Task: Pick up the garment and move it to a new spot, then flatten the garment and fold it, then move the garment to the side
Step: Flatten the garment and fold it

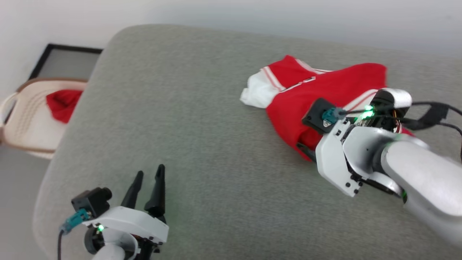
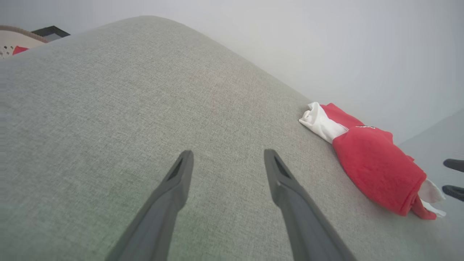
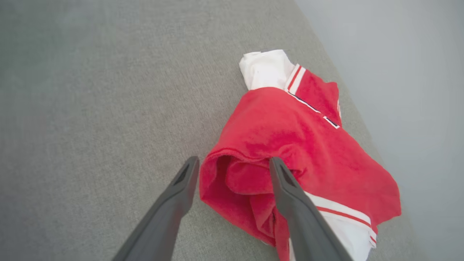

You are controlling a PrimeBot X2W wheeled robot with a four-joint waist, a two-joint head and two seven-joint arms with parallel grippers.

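Observation:
The garment (image 1: 306, 94), a red T-shirt with white sleeves and striped trim, lies crumpled at the right of the grey cushion (image 1: 202, 126). My right gripper (image 3: 233, 161) is open over its near end. One finger is above the red cloth, the other beside it over bare grey fabric; I cannot tell whether they touch. In the right wrist view the garment (image 3: 290, 137) shows a rolled hem between the fingers. My left gripper (image 1: 150, 170) hovers open and empty at the lower left, far from the garment (image 2: 373, 163). The right gripper's tips (image 2: 451, 177) peek in past the garment in the left wrist view.
A pale woven basket (image 1: 32, 119) stands off the cushion's left edge, with a small plain red cloth (image 1: 63, 103) in it. Black skirting runs along the foot of the walls behind it. The cushion's rounded edge drops away at left and rear.

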